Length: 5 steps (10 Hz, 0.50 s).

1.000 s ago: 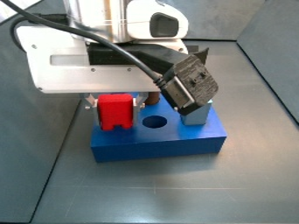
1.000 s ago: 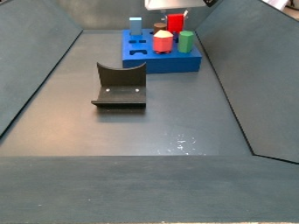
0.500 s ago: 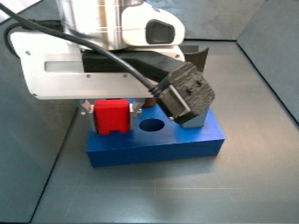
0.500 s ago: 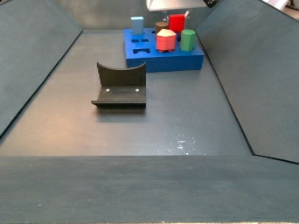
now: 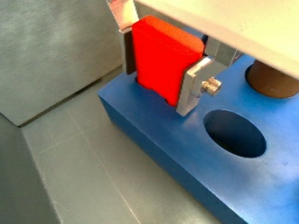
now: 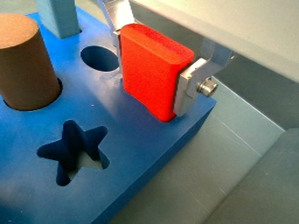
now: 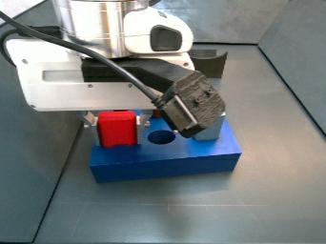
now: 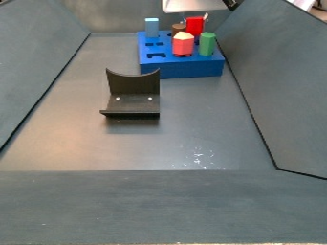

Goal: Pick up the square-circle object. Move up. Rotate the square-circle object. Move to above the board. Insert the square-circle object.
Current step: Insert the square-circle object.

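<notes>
The square-circle object [image 5: 158, 54] is a bright red peg held upright, with my gripper [image 5: 160, 83] shut on it. Its flat silver fingers [image 5: 193, 86] press on two opposite sides. Both wrist views show only its square block [image 6: 149, 68], whose lower end meets the top of the blue board [image 5: 152, 153] near a corner; the prongs are hidden. In both side views the red peg [image 7: 117, 129] [image 8: 194, 23] stands at the board [image 7: 166, 164] [image 8: 185, 65] under the gripper.
The board holds a brown cylinder [image 6: 26, 66], a star cut-out [image 6: 73, 150], a round hole [image 5: 239, 136] and a pale blue peg [image 6: 59, 13]. A short red peg [image 8: 183, 43] and a green one [image 8: 206, 43] stand on it. The fixture [image 8: 130, 93] stands mid-floor, between sloping walls.
The gripper has come down a little with the red peg, bringing the peg's lower end to the board's top. The blue board has also shifted a little, with the pegs on it.
</notes>
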Tool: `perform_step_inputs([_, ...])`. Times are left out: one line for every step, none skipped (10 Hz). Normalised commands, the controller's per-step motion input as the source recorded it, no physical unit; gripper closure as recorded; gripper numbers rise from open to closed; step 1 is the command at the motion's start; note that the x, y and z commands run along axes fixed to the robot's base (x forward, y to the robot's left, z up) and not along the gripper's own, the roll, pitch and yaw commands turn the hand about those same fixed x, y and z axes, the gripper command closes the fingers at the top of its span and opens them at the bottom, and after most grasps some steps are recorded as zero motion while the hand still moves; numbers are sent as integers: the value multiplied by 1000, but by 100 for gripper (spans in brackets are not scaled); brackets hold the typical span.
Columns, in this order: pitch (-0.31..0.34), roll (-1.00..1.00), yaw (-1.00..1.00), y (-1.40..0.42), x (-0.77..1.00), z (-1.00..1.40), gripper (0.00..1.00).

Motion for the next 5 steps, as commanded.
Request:
perform_step_inputs([-177,-7,0,-46,-74,-909,100])
perform_step_inputs([-120,-19,0,-91,0,-594,100])
perform_step_inputs([0,-9,0,0,0,0,100])
perform_step_inputs([-4,0,0,-3,0,0,100])
perform_step_inputs([-17,89,109,-194,0,-6,100])
